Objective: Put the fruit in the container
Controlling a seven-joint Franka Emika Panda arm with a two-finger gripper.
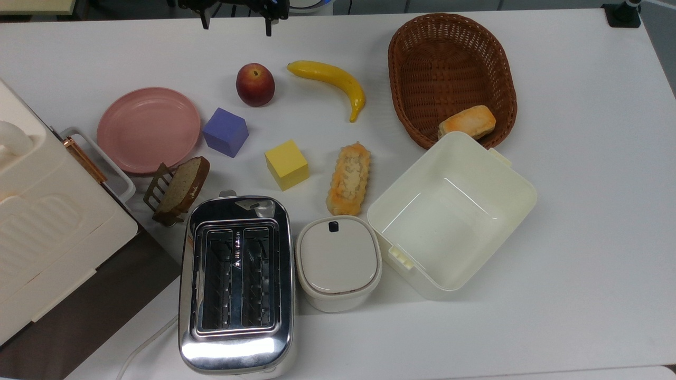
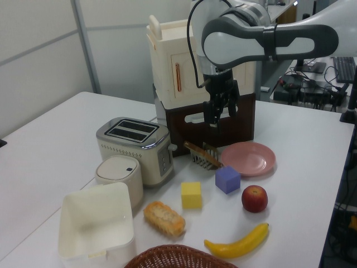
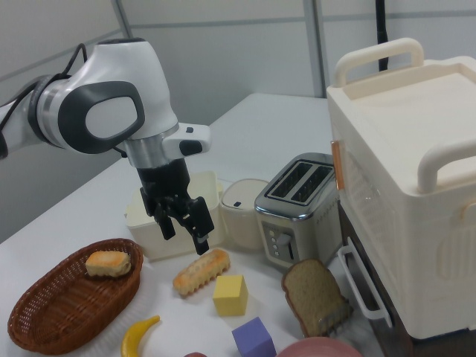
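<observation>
Top view: fruit (image 1: 255,84) beside banana (image 1: 331,84)

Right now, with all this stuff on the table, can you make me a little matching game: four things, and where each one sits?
Things:
1. bread roll
2. toast slice
3. fruit
4. lidded pot

Places:
A. between toaster and container
B. in the basket
C. propped in a small rack
D. beside the banana

Pairs: 1-B, 2-C, 3-D, 4-A
</observation>
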